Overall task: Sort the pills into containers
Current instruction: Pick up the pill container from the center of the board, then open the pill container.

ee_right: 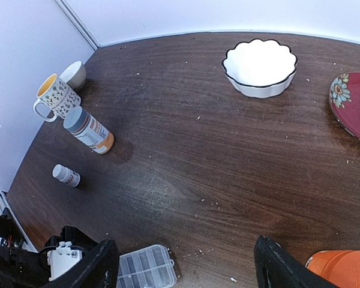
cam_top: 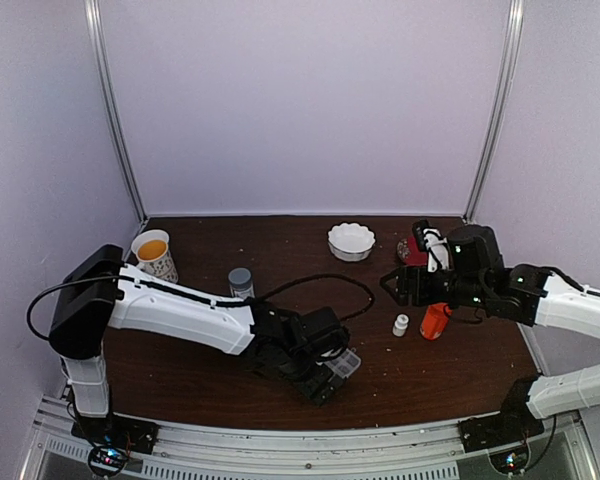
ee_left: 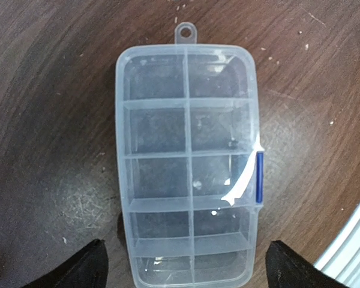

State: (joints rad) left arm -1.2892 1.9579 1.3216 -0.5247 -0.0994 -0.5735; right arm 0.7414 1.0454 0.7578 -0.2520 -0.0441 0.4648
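A small clear rectangular plastic organizer box (ee_left: 189, 162) with two columns of little square compartments, a hanging tab at its far end and a blue clasp on its right edge lies flat on the dark brown wooden bench (cam_top: 220, 375), near the front edge and about midway across. The left jaws hang directly above the box's near end and stand wide apart. One dark fingertip (ee_left: 78, 269) shows on either side of the box, neither touching it. A pale spot sits in one middle compartment, and I cannot tell whether it is a pellet or a glint. Tiny whitish pellets (ee_right: 231, 279) lie loose on the bare bench around the box and farther back. The right jaws are also apart, with nothing between them, held above the bench on the right. An orange cylindrical bottle (cam_top: 435, 320) stands just below them, with a small white bottle (cam_top: 401, 325) just beside it. A white scalloped bowl (ee_right: 260, 66) sits toward the back, with a red patterned plate (ee_right: 353, 105) to its right. On the left stand a patterned mug (ee_right: 54, 96) and a grey-capped bottle (ee_right: 87, 131), with a second small white bottle (ee_right: 66, 175) in front of them.
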